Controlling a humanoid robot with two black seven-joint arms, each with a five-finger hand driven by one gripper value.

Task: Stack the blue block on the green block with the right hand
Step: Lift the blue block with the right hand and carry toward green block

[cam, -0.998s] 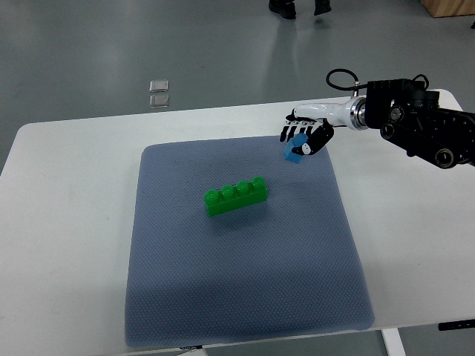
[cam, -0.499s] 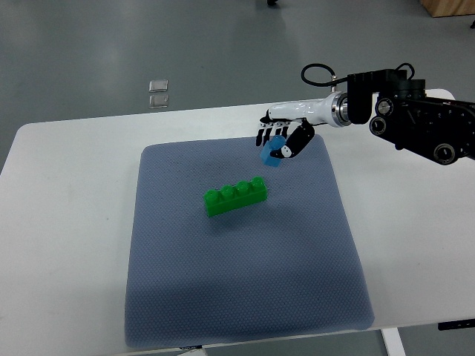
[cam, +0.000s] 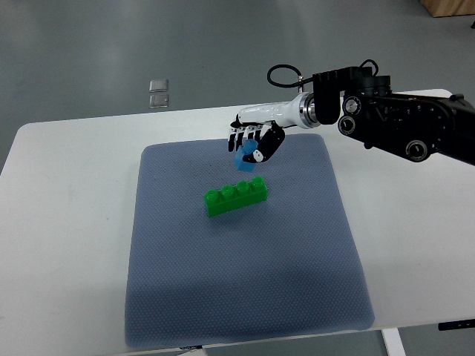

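Right hand (cam: 251, 143), on its arm extended from the right edge, hung palm-down with fingers (cam: 236, 139) curled in a grasp.

the smaller block (cam: 243, 161) hangs just behind the long block (cam: 236, 196), which lies on the mat (cam: 245, 282).

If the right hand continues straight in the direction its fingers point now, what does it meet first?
Probably the green block: the right hand, holding the blue block, points down-left toward its right end. Height is unclear from above.
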